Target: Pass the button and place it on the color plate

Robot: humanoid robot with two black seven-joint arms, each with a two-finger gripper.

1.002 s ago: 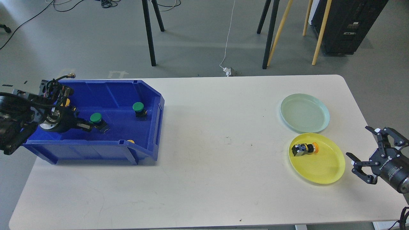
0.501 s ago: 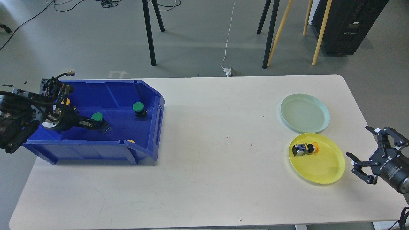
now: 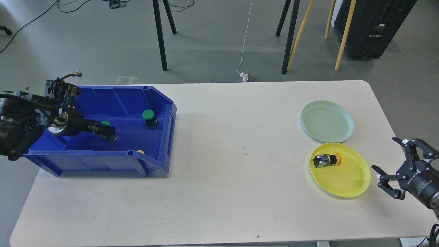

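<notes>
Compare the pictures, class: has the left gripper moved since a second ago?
Yes. The left gripper, inside the blue bin, has shifted slightly toward the bin's far wall, and it now hides most of the nearer green button.

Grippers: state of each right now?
Left gripper: in the blue bin, at a green button; open or shut cannot be told.
Right gripper: open, holding nothing, beside the yellow plate.

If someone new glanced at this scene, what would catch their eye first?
Probably the blue bin on the table's left, where the left gripper reaches in over a green button. Next, the yellow plate at right, already holding an orange button, beside the open right gripper.
</notes>
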